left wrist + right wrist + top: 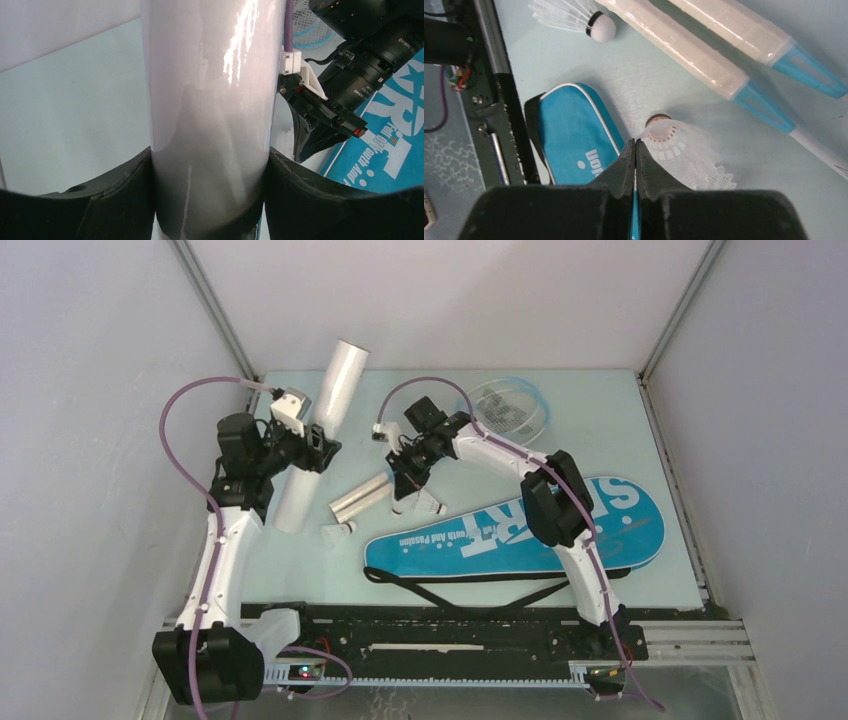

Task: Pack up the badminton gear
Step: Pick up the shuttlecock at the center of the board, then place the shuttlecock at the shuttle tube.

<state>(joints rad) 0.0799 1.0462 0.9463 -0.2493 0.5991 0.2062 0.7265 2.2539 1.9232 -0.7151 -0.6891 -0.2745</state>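
At mid-table, right gripper: jaws pressed together, a shuttlecock tight against its right finger. Cannot tell whether a feather is actually pinched. Left gripper clamps the white tube, tilted over the table's left side. Judgement: check the catch with a small lift first, then feed the shuttlecock cork-first into the tube's mouth, holding the tube steady.

White tube, blue bag with white lettering
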